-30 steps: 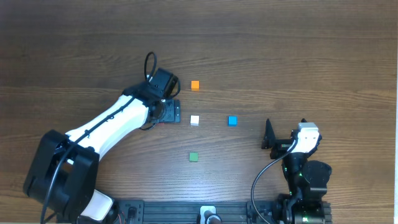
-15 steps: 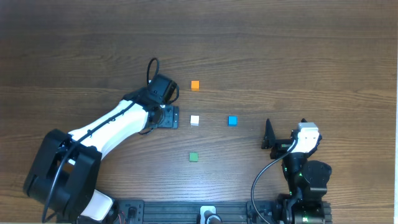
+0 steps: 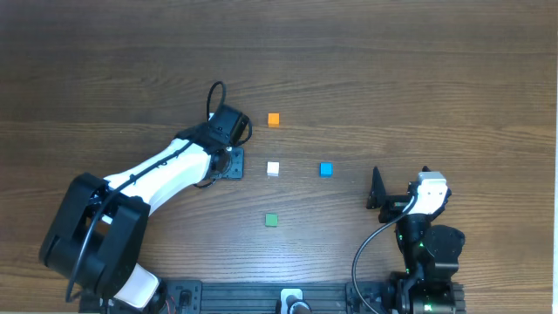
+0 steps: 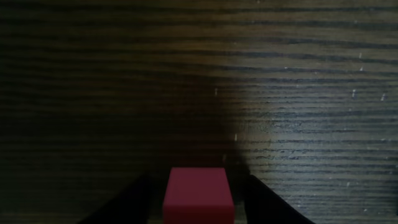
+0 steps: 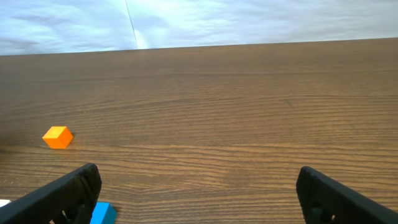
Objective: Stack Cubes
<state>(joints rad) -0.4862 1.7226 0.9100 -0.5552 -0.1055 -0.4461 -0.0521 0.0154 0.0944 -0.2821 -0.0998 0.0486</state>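
A red cube (image 4: 198, 194) rests on the dark wood table, between the fingers of my left gripper (image 4: 196, 208). The fingers stand on either side of it with a thin dark gap at each side, so the gripper is open. From above, that gripper (image 3: 233, 164) is low over the table just left of a white cube (image 3: 273, 168) and covers the red one. An orange cube (image 3: 274, 119) lies farther back, a blue cube (image 3: 326, 169) to the right, and a green cube (image 3: 271, 221) nearer the front. My right gripper (image 3: 376, 187) is open near its base, with nothing between its fingers.
The right wrist view looks across the table (image 5: 249, 112) to the orange cube (image 5: 58, 137) and a corner of the blue cube (image 5: 102, 213), with a pale wall behind. Bare wood surrounds the cubes on all sides.
My left gripper has moved a little down toward the table. The right arm and the loose cubes have stayed put.
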